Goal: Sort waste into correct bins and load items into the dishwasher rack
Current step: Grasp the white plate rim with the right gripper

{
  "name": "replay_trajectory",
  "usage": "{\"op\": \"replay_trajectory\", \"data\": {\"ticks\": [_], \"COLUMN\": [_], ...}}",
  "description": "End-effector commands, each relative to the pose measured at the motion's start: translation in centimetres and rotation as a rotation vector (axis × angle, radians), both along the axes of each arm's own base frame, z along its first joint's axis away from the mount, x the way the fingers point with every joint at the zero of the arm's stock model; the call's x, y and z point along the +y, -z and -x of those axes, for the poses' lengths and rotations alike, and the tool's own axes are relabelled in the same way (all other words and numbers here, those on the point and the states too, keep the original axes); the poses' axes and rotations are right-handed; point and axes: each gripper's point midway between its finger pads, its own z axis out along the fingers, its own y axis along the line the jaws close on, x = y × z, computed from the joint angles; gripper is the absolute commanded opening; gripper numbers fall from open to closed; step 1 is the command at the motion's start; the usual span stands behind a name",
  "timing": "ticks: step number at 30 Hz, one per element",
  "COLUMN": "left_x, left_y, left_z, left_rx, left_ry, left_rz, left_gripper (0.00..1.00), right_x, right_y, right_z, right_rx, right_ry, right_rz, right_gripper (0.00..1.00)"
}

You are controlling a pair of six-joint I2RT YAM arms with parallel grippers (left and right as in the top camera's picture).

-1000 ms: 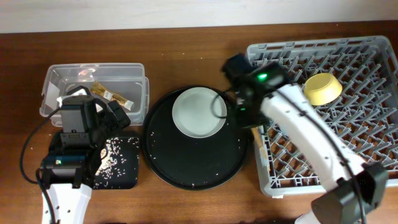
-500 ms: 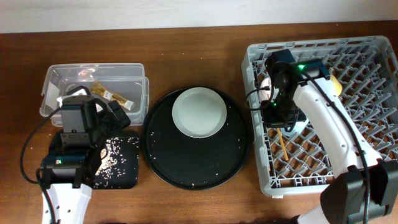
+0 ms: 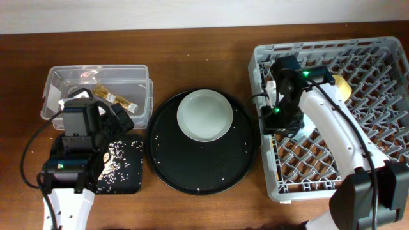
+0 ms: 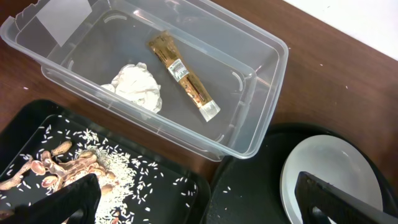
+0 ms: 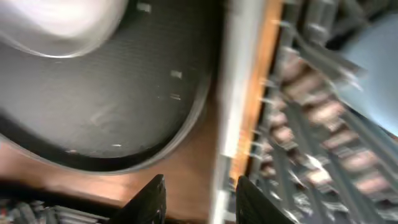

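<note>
The grey rack [image 3: 377,57] fills the right side. My right gripper [image 3: 268,121] hangs over its left wall, open and empty [image 5: 202,202], with the rack's rim [image 5: 224,124] between the fingers; this view is blurred. The yellow bowl [image 3: 343,86] lies in the rack, partly behind my arm. The pale plate [image 3: 204,115] sits on the round black tray [image 3: 192,172]. My left gripper [image 3: 115,124] is open [image 4: 202,208] above the shallow black tray [image 4: 186,186], which holds the food scraps and rice [image 4: 74,168]. The clear tub [image 4: 261,93] holds the tissue [image 4: 137,87] and the wrapper [image 4: 183,74]. An orange chopstick-like stick lies along the rack's left wall.
A pale blue shape [image 5: 373,56], too blurred to name, lies inside the rack at the right of the right wrist view. Loose rice grains dot the round black tray. Bare wooden table [image 3: 192,38] runs along the back edge.
My right arm swung from the round tray's right edge over into the rack, then drew back slightly toward the rack's left wall. The left arm has not moved.
</note>
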Motion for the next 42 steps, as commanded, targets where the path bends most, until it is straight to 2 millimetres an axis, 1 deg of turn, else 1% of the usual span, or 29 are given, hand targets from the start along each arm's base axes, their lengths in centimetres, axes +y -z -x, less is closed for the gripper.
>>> {"op": "replay_trajectory", "data": {"ticks": [1, 2, 4, 5, 7, 8, 10, 11, 12, 13, 14, 16, 17, 18, 21, 23, 25, 26, 27, 28, 29, 33, 36, 37, 38, 39, 40, 41, 42], "left_x": [0.2, 0.1, 0.2, 0.2, 0.1, 0.2, 0.2, 0.2, 0.2, 0.2, 0.1, 0.2, 0.1, 0.1, 0.1, 0.1, 0.2, 0.1, 0.2, 0.2, 0.1, 0.1, 0.1, 0.1, 0.1, 0.1, 0.2, 0.2, 0.1], "left_y": [-0.5, -0.5, -0.5, -0.5, -0.5, -0.5, -0.3, -0.3, -0.3, -0.2, -0.2, -0.2, -0.2, -0.2, -0.2, -0.2, -0.2, -0.2, -0.2, -0.2, -0.2, -0.2, -0.2, -0.2, -0.2, -0.2, -0.2, -0.2, -0.2], "left_z": [0.0, 0.0, 0.0, 0.0, 0.0, 0.0, 0.1, 0.1, 0.2, 0.2, 0.2, 0.2, 0.2, 0.2, 0.2, 0.2, 0.2, 0.2, 0.2, 0.2, 0.2, 0.2, 0.2, 0.2, 0.2, 0.2, 0.2, 0.2, 0.2], "left_rx": [-0.012, -0.012, -0.012, -0.012, -0.011, -0.011, -0.004, -0.001, 0.001, 0.002, 0.002, 0.002, 0.002, 0.002, 0.002, 0.002, 0.002, 0.002, 0.002, 0.002, 0.002, 0.002, 0.002, 0.002, 0.002, 0.002, 0.002, 0.002, 0.002], "left_ry": [0.003, 0.003, 0.003, 0.003, 0.003, 0.003, 0.003, 0.003, 0.003, 0.003, 0.003, 0.003, 0.003, 0.003, 0.003, 0.003, 0.003, 0.003, 0.003, 0.003, 0.003, 0.003, 0.003, 0.003, 0.003, 0.003, 0.003, 0.003, 0.003], "left_rz": [-0.014, -0.014, -0.014, -0.014, -0.014, -0.014, -0.014, -0.014, -0.014, -0.014, -0.014, -0.014, -0.014, -0.014, -0.014, -0.014, -0.014, -0.014, -0.014, -0.014, -0.014, -0.014, -0.014, -0.014, -0.014, -0.014, -0.014, -0.014, -0.014], "left_gripper": [0.99, 0.99, 0.99, 1.00, 0.99, 0.99, 0.99, 0.99, 0.99, 0.99, 0.99, 0.99, 0.99, 0.99, 0.99, 0.99, 0.99, 0.99, 0.99, 0.99, 0.99, 0.99, 0.99, 0.99, 0.99, 0.99, 0.99, 0.99, 0.99], "right_x": [5.2, 6.4, 10.2, 10.9, 10.1, 10.1, 9.8, 9.1, 9.2, 9.4, 9.5, 9.5, 9.4, 9.4, 9.5, 9.6, 9.3, 8.8, 8.2, 7.6, 6.8, 5.1, 5.6, 5.7, 6.3, 6.7, 6.9, 7.1, 7.1], "right_y": [-1.7, -1.8, -2.0, -1.5, 1.2, 1.8, 4.8, 6.4, 8.0, 9.8, 11.1, 13.5, 14.3, 14.6, 14.4, 10.9, 6.8, 5.9, 5.9, 6.3, 7.0, 9.6, 11.6, 12.2, 12.8, 13.0, 13.0, 12.9, 12.6], "right_z": [-0.5, -1.2, -2.3, -2.8, -4.7, -5.2, -7.0, -8.0, -8.6, -9.1, -9.3, -9.3, -9.1, -9.0, -9.0, -9.3, -9.4, -9.3, -9.3, -9.3, -9.3, -9.2, -8.4, -8.3, -8.1, -8.0, -8.1, -8.2, -8.4], "right_rx": [-0.047, -0.096, -0.206, -0.237, -0.291, -0.303, -0.312, -0.313, -0.307, -0.298, -0.287, -0.258, -0.238, -0.232, -0.235, -0.239, -0.274, -0.278, -0.267, -0.256, -0.247, -0.233, -0.223, -0.229, -0.231, -0.230, -0.233, -0.236, -0.243], "right_ry": [-0.071, -0.106, -0.215, -0.215, -0.143, -0.145, -0.130, -0.087, -0.087, -0.088, -0.090, -0.094, -0.097, -0.098, -0.099, -0.102, -0.090, -0.075, -0.064, -0.054, -0.037, 0.010, 0.005, 0.005, 0.003, 0.001, 0.000, -0.001, 0.001], "right_rz": [-0.258, -0.270, -0.288, -0.243, -0.035, -0.009, 0.069, 0.126, 0.143, 0.148, 0.153, 0.167, 0.176, 0.178, 0.173, 0.172, 0.160, 0.159, 0.165, 0.171, 0.177, 0.218, 0.176, 0.169, 0.130, 0.109, 0.098, 0.091, 0.086], "right_gripper": [0.36, 0.36, 0.37, 0.37, 0.38, 0.39, 0.38, 0.38, 0.38, 0.39, 0.39, 0.39, 0.38, 0.38, 0.37, 0.37, 0.38, 0.38, 0.38, 0.38, 0.38, 0.38, 0.37, 0.33, 0.29, 0.22, 0.09, 0.04, 0.04]}}
